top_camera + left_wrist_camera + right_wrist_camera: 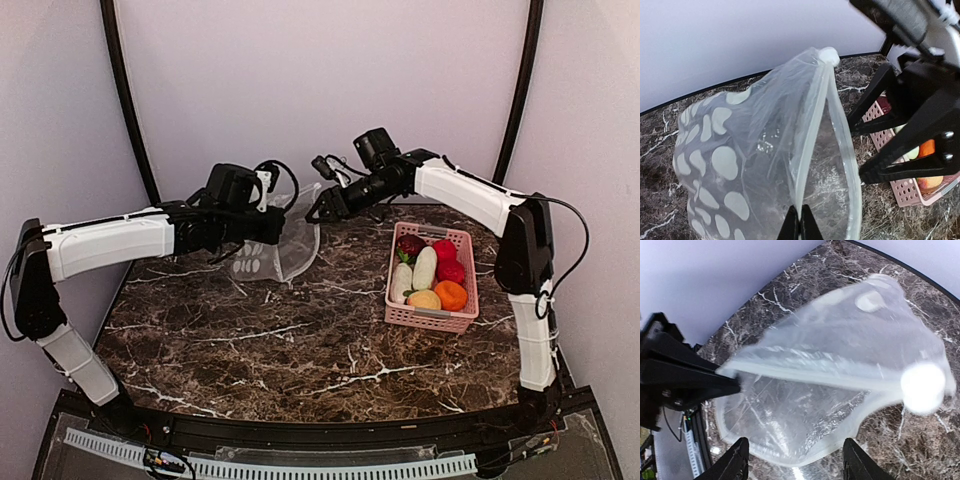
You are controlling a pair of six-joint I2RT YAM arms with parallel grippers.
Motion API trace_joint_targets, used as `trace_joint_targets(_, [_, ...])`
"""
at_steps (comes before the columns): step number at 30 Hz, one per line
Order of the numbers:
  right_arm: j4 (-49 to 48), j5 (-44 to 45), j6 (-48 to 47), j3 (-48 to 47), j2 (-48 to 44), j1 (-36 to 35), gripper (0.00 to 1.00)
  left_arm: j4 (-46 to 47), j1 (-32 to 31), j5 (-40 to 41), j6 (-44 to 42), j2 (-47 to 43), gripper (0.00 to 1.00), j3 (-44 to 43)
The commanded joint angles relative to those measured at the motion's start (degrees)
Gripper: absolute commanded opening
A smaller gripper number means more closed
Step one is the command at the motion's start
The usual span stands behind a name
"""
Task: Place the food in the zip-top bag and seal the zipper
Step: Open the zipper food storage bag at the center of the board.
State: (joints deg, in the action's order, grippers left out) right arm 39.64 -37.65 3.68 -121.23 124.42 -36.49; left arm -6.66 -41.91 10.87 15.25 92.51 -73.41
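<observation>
The zip-top bag (285, 248), clear with white dots, hangs above the table at the back left with its mouth gaping towards the right. My left gripper (800, 224) is shut on one lip of the zipper (812, 140); the other lip (851, 165) bows away. My right gripper (796, 460) stands open at the mouth, its fingertips (737, 457) just outside the bag's free lip (790, 460) without pinching it. The food lies in the pink basket (430, 318): white radishes (425, 268), red balls (446, 252), an orange piece (451, 295), a yellowish piece (424, 299) and a dark purple piece (410, 244).
The basket stands at the right of the dark marble table (300, 340), below the right forearm (465, 195). The right gripper's black fingers (900, 150) show close beside the bag mouth in the left wrist view. A flat wall closes the back.
</observation>
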Motion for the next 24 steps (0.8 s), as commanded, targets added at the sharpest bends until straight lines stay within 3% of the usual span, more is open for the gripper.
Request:
trace_joint_targets(1, [-1.37, 9.12, 2.51, -1.40, 2.04, -1.76, 0.59, 4.09, -0.19, -1.04, 1.88, -3.57, 0.01, 2.17])
trace_joint_targets(8, [-1.10, 19.77, 3.14, -2.05, 2.83, -2.44, 0.58, 6.38, -0.19, -3.60, 4.07, -5.12, 0.01, 4.51])
trace_joint_targets(12, [-1.01, 22.21, 2.87, -2.65, 3.57, -2.43, 0.44, 6.35, -0.11, -4.61, 4.36, -4.70, 0.01, 4.54])
trace_joint_targets(17, [-0.25, 36.04, 5.33, -4.16, 4.17, -2.43, 0.15, 5.45, -0.19, -5.05, 4.44, -3.85, 0.01, 4.13])
trace_joint_targets(24, [0.70, 39.92, 5.07, -4.91, 6.00, -2.36, 0.09, 5.25, -0.27, -4.79, 4.50, -4.10, 0.01, 4.28])
